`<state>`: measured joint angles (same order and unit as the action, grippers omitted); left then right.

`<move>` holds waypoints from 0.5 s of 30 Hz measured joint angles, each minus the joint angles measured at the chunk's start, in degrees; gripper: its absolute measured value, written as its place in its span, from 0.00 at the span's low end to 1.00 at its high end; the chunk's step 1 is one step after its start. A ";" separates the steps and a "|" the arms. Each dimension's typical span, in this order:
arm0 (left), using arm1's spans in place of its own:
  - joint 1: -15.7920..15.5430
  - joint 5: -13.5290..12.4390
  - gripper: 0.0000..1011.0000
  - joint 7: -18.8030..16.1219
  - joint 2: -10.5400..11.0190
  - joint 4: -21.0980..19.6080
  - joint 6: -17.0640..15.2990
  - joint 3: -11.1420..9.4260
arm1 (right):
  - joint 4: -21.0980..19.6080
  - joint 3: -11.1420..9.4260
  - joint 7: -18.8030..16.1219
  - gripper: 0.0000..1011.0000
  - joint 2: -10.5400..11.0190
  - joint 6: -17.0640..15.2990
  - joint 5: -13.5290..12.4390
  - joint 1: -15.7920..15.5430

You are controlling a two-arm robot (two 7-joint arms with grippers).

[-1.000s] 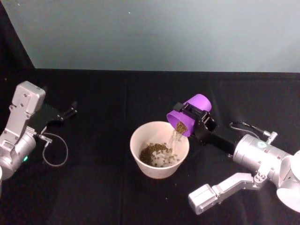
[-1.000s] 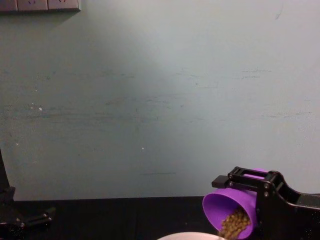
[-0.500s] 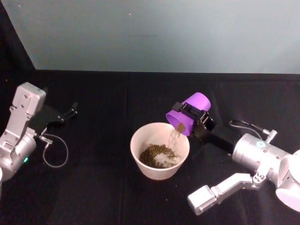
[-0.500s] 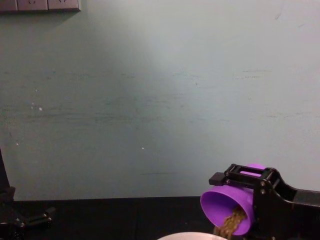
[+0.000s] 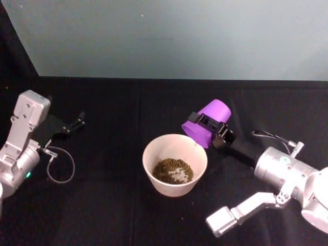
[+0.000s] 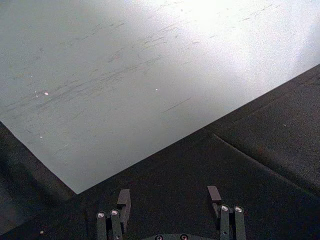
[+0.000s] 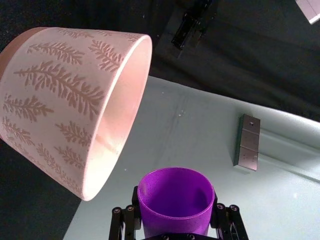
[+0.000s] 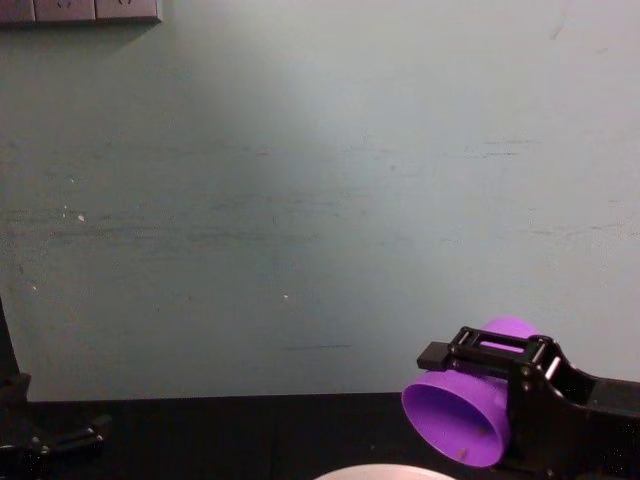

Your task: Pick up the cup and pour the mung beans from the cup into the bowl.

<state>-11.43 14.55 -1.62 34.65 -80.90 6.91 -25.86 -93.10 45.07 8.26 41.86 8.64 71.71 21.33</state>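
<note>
The purple cup (image 5: 209, 123) hangs tilted, mouth down, over the far right rim of the whitish-pink bowl (image 5: 145, 156). My right gripper (image 5: 206, 125) is shut on the cup's sides. The cup's inside (image 7: 175, 196) looks empty, and nothing falls from the cup (image 8: 458, 424). The mung beans (image 5: 173, 170) lie in a heap on the bowl's bottom. In the right wrist view the bowl (image 7: 75, 105) shows a leaf pattern on its outer wall. My left gripper (image 5: 78, 121) rests far to the left on the table, and the left gripper (image 6: 169, 197) is open with nothing in it.
A black cloth (image 5: 113, 215) covers the table, which ends at a pale teal wall (image 5: 169, 36) behind. A thin cable loop (image 5: 61, 167) lies beside my left arm. A socket strip (image 8: 80, 10) sits high on the wall.
The stream of beans from the cup into the bowl has stopped. The cup has emptied and tipped slightly further. The left arm has not moved.
</note>
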 joint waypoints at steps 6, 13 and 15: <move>0.00 0.00 0.99 0.00 0.00 0.00 0.00 0.00 | 0.16 1.27 1.82 0.73 0.43 -1.27 3.18 0.58; 0.00 0.00 0.99 0.00 0.00 0.00 0.00 0.00 | 0.27 2.63 3.82 0.73 1.00 -2.91 6.34 1.32; 0.00 0.00 0.99 0.00 0.00 0.00 0.00 0.00 | 0.31 2.87 4.08 0.73 1.07 -3.17 6.65 1.46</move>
<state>-11.43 14.55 -1.62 34.65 -80.90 6.91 -25.86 -92.79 47.94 12.34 42.93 5.47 78.36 22.78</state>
